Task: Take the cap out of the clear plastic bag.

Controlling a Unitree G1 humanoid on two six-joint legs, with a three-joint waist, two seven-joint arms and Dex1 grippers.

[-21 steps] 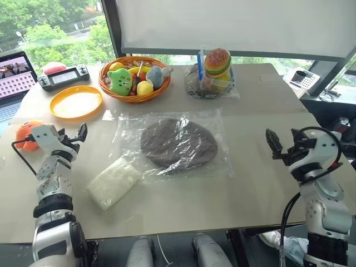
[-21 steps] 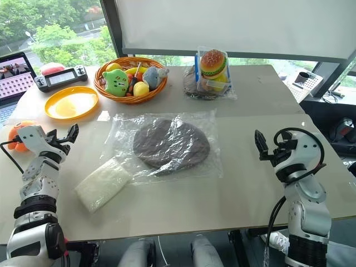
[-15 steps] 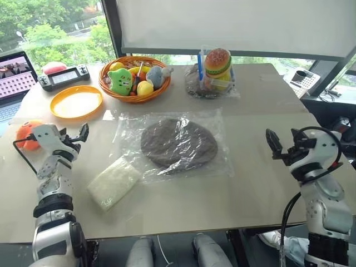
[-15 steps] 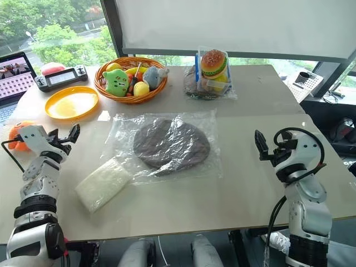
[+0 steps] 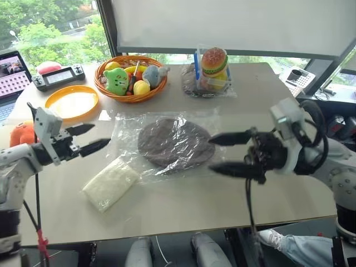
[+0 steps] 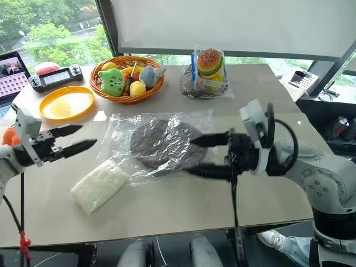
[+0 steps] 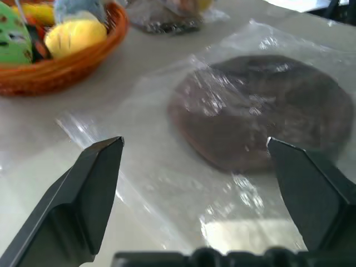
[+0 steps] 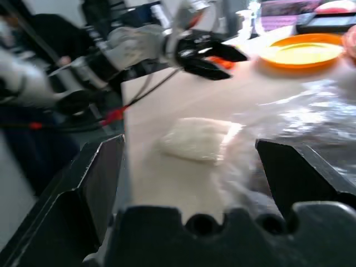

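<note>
Nothing is done yet: the cap (image 5: 175, 144) lies sealed inside the clear plastic bag (image 5: 127, 132) mid-tabletop (image 5: 261, 100), both tools, left tool (image 5: 89, 139) and right tool (image 5: 228, 153), released and empty.

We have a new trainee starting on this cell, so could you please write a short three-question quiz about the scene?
1. True or false: the cap lies inside the clear plastic bag.
2. Which object lies on the table nearest the bag's corner on the left gripper's side? A) white packet B) orange plate C) burger toy
3. Fill in: both the left gripper and the right gripper have their fingers ____.

Key: 1 true; 2 A; 3 open.
</note>
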